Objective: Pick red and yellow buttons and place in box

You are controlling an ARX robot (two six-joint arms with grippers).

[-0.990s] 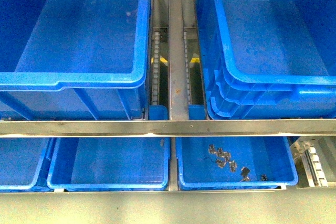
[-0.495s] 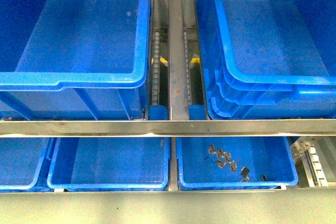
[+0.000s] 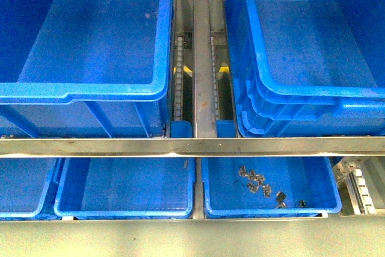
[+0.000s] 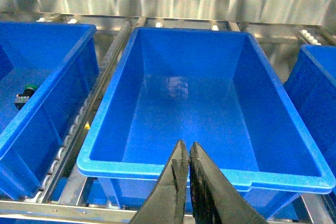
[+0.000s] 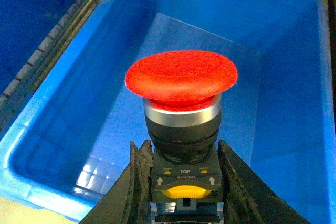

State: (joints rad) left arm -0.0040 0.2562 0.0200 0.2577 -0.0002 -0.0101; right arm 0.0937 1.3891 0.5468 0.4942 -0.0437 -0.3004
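Where the red button sits: the red button (image 5: pixel 181 85) is upright above the box (image 5: pixel 89 98), over its bare floor and nearer the rim on the arm's side than the far wall. It touches no part of the box.
Right pincer: the right pincer (image 5: pixel 181 166) is narrowed onto the black switch body under the cap, one finger on each side. The cap stands free above the fingers.
Left pincer: the left pincer (image 4: pixel 185 156) has its fingers pressed together with nothing between them, above the near rim of a deep blue crate (image 4: pixel 210 174). Whether that crate is the same box cannot be told.
Step in hand: probably the release into the box.
Risk, bounce: let go from this height, the hard body may skip on the smooth floor, though the walls look deep enough to contain it.
Risk, rim: opening this close to the near rim could let the button clip it and fall outside.
Risk, sticking: one finger may drag the squared body sideways on opening.
Front view: neither arm shows.
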